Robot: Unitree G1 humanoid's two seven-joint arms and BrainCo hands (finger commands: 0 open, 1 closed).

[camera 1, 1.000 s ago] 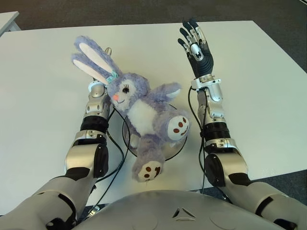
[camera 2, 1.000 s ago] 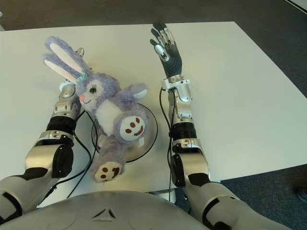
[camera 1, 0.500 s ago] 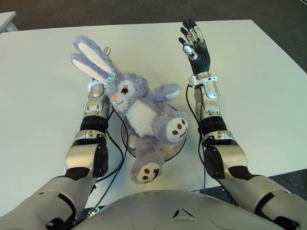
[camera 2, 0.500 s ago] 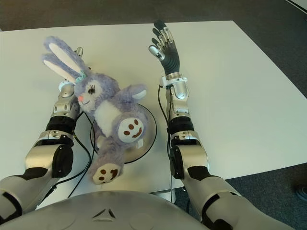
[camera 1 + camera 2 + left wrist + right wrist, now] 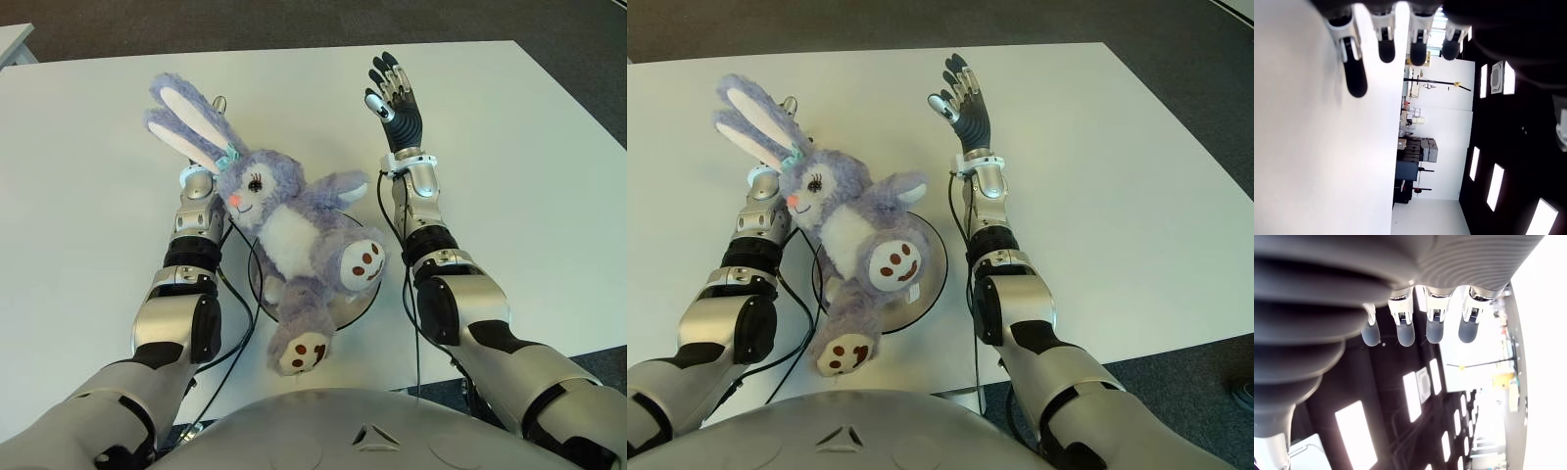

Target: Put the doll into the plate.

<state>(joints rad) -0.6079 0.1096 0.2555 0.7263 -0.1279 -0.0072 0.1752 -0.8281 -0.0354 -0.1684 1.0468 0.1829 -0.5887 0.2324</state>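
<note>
Lab: white table [image 5: 88, 166], ceiling panels [image 5: 1497, 186].

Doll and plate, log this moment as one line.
doll: lying across plate, one foot past rim | left hand: open, behind doll's ears | right hand: open, holds nothing

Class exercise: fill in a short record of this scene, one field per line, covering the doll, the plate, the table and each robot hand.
doll: purple plush rabbit, lying across the plate, one foot hanging past its near rim
plate: round clear plate, mostly covered by the doll
table: white
left hand: mostly hidden behind the doll's ears in the eye views; its wrist view shows fingers extended, holding nothing
right hand: right of the doll, open, empty
</note>
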